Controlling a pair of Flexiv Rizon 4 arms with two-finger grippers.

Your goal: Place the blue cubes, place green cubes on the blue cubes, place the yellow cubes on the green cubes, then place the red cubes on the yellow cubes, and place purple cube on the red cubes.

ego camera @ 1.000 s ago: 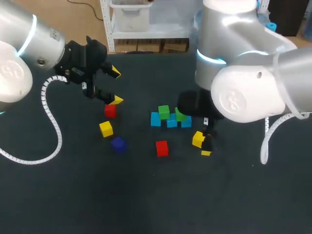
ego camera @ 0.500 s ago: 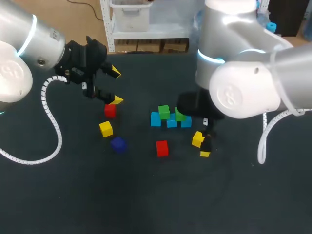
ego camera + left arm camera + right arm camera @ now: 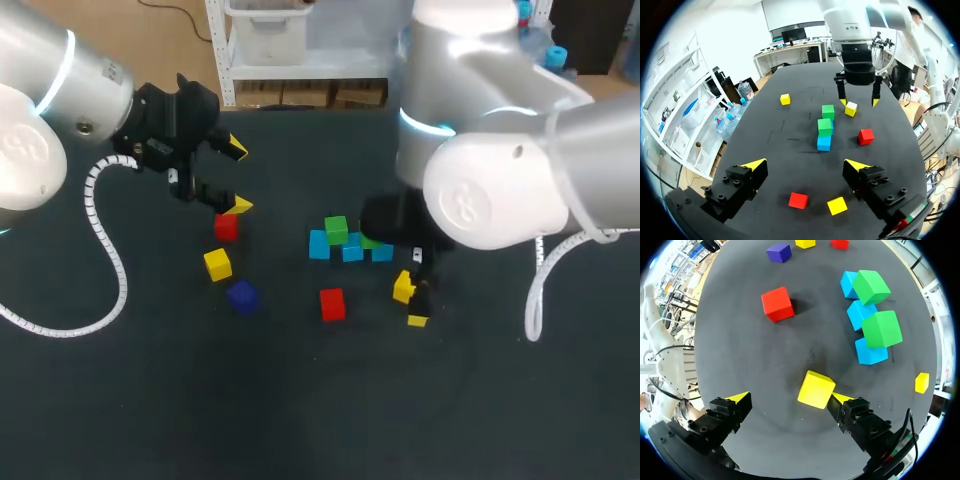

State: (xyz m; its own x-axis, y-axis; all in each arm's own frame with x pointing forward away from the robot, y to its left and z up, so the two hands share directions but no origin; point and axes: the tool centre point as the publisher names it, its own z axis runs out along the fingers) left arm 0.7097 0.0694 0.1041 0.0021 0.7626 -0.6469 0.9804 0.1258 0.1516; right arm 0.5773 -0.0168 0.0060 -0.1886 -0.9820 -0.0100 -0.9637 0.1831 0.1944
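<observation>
The right pincer (image 3: 790,401) hangs low over the counter (image 3: 765,355), spread wide. A yellow cube (image 3: 816,389) sits between its fingers, close against one of them but not clamped. Just ahead stands the row of three blue cubes (image 3: 871,354), with two green cubes (image 3: 882,328) seated on top. Further out lie a red cube (image 3: 777,303) and the purple cube (image 3: 779,252). The left pincer (image 3: 805,166), also wide and empty, hovers above a second red cube (image 3: 798,200) and a second yellow cube (image 3: 837,205). The blue and green layers look done; yellow, red and purple are still to be placed.
</observation>
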